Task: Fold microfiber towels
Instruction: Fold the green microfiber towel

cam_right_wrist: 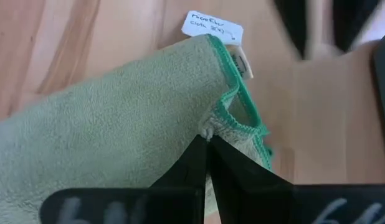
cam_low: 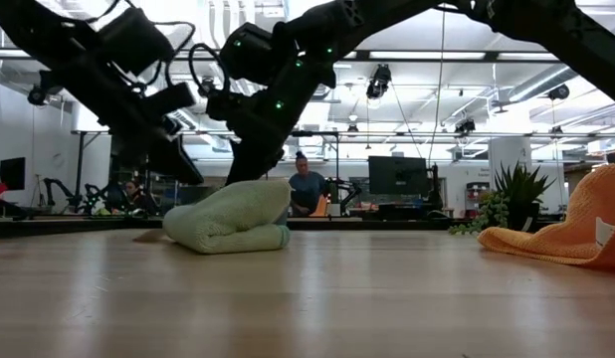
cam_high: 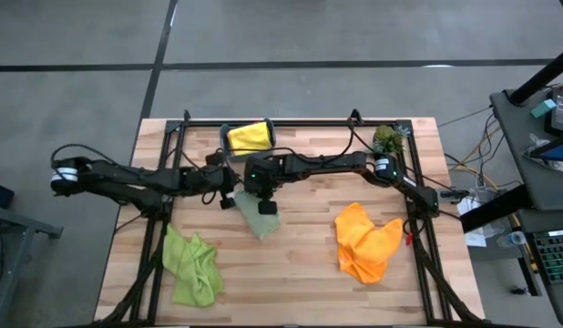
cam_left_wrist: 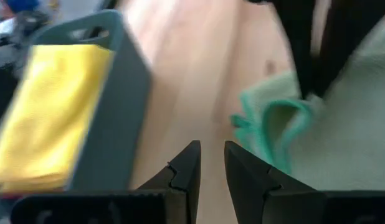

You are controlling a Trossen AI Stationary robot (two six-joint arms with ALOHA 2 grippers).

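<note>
Diagonally lies the folded sage towel [cam_high: 260, 220].

The right gripper [cam_right_wrist: 207, 144] has its two dark fingers pressed together, pinching a fold of the pale sage green towel [cam_right_wrist: 118, 118] at the cloth's stitched edge. The towel spreads away from the fingertips toward nine o'clock, soft and napped, covering much of the wooden table [cam_right_wrist: 68, 37]. Its darker green hem [cam_right_wrist: 239, 93] runs from the pinch toward twelve o'clock, up to a corner where a small white label [cam_right_wrist: 212, 28] with handwriting sticks out. Toward one o'clock, blurred dark shapes [cam_right_wrist: 317, 25] hang above the wood.
</note>
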